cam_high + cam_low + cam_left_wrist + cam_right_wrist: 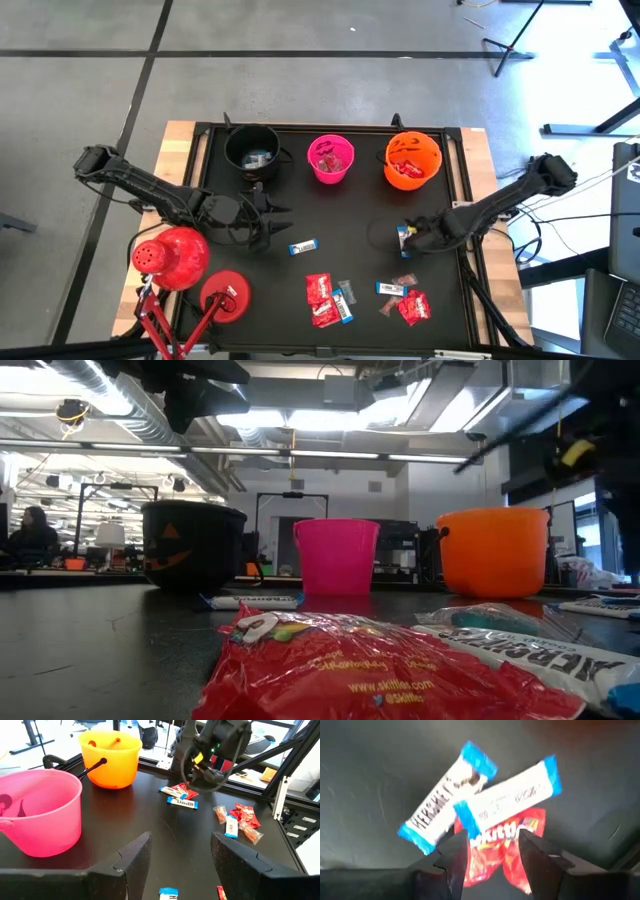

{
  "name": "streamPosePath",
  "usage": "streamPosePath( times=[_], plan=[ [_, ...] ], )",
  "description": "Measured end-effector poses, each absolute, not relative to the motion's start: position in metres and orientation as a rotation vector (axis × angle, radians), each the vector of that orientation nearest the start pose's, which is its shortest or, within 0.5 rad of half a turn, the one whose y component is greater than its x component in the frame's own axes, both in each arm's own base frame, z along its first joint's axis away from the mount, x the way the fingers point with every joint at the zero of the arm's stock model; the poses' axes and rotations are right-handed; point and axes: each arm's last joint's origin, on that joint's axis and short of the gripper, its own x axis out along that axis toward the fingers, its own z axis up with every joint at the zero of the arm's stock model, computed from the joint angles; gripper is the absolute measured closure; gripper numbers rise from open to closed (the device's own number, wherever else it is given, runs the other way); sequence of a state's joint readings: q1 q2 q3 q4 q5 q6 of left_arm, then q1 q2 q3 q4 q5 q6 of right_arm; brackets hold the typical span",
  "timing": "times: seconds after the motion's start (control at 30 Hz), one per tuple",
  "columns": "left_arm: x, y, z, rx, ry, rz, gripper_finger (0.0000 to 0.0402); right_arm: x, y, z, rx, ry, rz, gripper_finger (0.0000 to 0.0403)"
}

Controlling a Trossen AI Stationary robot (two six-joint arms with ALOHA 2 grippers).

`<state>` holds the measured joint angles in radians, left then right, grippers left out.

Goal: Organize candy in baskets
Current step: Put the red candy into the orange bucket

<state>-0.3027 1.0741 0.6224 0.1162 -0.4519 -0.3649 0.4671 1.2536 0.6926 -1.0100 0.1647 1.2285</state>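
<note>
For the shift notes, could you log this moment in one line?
left gripper: open, empty, near black bucket | right gripper: open over red candy

In the low view, a red candy bag (340, 660) sits so close that its print can be read, and the bottom edge cuts it off. A blue-and-white bar (545, 645) beside it runs off the right edge. Both arms show there only as dark, blurry shapes at the top.

In the right wrist view, two blue-and-white bars (485, 795) lie across a red packet (495, 847) and hide its top. The right claw (492, 852) covers part of it too.

From above, what lies inside the black bucket (252, 152), pink bucket (332, 158) and orange bucket (412, 160) is too small to tell.
</note>
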Motion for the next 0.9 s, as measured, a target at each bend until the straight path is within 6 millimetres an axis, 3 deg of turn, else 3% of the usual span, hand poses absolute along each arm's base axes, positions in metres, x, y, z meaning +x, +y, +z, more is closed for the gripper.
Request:
streamPosePath(
  times=[0.3,0.6,0.8,0.9],
  plan=[
    [0.223,-0.056,0.252,-0.236,0.283,0.203,0.0206,0.156,0.093,0.169,0.456,1.445,-0.635,0.0230],
    [0.223,-0.056,0.252,-0.237,0.283,0.203,0.0206,0.151,0.092,0.161,0.469,1.443,-0.663,0.0234],
    [0.223,-0.056,0.252,-0.237,0.282,0.203,0.0206,0.139,0.087,0.137,0.539,1.489,-0.674,0.0269],
    [0.223,-0.056,0.252,-0.236,0.283,0.203,0.0206,0.136,0.086,0.135,0.544,1.491,-0.685,0.0301]
  ],
)
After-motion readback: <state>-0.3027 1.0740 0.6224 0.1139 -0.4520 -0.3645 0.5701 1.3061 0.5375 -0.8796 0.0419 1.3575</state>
